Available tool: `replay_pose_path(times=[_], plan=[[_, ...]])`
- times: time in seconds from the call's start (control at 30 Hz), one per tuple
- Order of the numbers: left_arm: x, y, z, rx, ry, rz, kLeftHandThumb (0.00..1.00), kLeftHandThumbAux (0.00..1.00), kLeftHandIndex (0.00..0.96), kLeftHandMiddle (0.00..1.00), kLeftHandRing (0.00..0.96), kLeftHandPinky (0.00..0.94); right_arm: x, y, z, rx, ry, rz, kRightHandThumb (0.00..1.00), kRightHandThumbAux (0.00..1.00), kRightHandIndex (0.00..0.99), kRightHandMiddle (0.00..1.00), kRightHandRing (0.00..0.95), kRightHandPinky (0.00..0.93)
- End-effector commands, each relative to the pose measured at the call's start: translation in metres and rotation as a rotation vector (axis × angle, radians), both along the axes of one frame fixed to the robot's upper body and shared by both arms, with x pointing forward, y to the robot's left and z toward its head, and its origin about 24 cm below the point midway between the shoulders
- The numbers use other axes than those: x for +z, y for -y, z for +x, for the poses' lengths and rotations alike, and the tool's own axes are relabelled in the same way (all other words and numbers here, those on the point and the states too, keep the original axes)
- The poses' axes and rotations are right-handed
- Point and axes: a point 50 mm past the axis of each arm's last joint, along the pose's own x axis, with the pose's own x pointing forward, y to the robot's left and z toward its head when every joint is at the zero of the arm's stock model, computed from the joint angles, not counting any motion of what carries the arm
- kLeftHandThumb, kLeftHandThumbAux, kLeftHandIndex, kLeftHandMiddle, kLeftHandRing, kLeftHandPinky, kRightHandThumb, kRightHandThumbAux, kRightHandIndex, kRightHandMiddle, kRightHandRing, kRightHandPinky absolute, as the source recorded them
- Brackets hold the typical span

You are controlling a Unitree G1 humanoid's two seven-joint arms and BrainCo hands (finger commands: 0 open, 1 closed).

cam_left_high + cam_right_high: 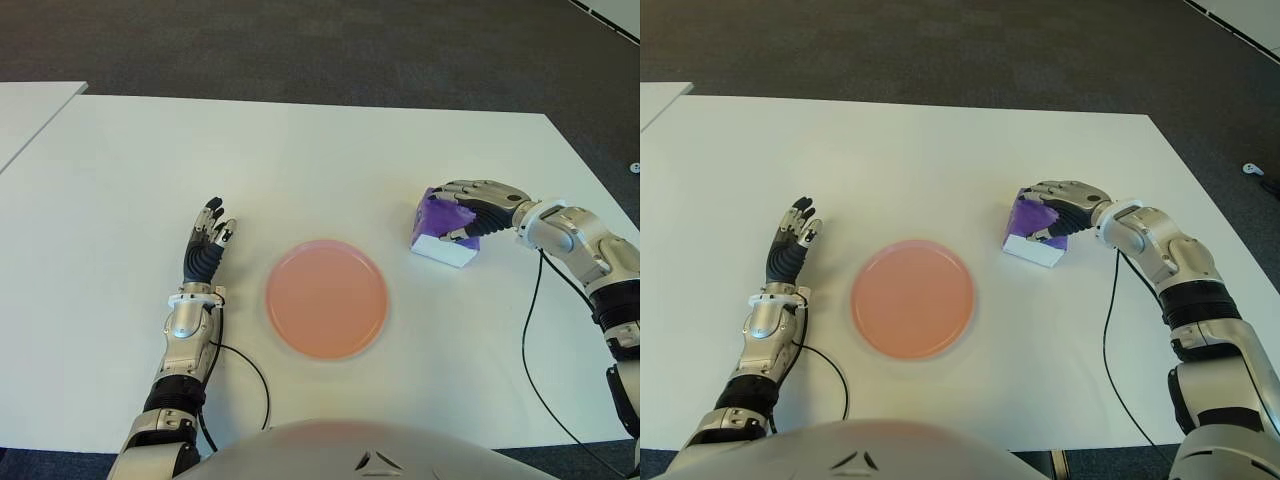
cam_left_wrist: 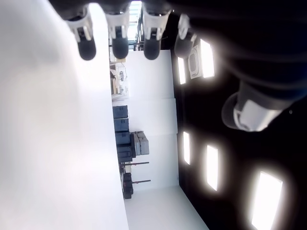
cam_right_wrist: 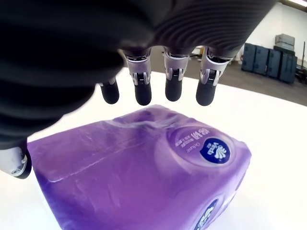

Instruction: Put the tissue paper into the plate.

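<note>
White desk [image 1: 300, 150] on dark carpet. Purple tissue pack [image 1: 440, 232] lies toward right edge, beside pink plate [image 1: 327, 297] at near-centre. Right hand [image 1: 478, 208] arched over pack, fingers uncurled, not yet clamped. Left hand [image 1: 205, 250] idle, released, left of plate. Reach step judged underway; closing, lift, carry to plate needed.

- A broad white rectangular table [image 1: 300, 150] carried everything, with dark grey carpeted floor [image 1: 300, 40] beyond its far edge.
- A round, shallow, salmon-pink plate [image 1: 326, 297] lay flat near the table's front middle.
- A purple plastic-wrapped pack of tissue paper [image 1: 442, 230] with a white end sat to the plate's right, apart from it.
</note>
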Motion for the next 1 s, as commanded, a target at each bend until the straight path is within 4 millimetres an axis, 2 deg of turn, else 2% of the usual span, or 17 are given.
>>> replay_pose_path(times=[0.03,0.67,1.0], plan=[[-0.019,-0.001,-0.014,0.025,-0.104,-0.005,0.0,0.476,0.0,0.0,0.0,0.0,-0.014,-0.001,-0.003,0.011,-0.041,-0.008,0.467,0.396,0.0,0.0,0.0,0.0],[-0.02,-0.002,-0.014,0.026,-0.109,-0.006,0.0,0.476,0.0,0.0,0.0,0.0,-0.026,-0.002,-0.009,0.054,-0.046,0.003,0.458,0.411,0.0,0.0,0.0,0.0],[-0.02,-0.001,-0.014,0.031,-0.107,-0.016,0.0,0.483,0.0,0.0,0.0,0.0,-0.033,-0.002,-0.012,0.054,-0.076,0.014,0.372,0.435,0.0,0.0,0.0,0.0]])
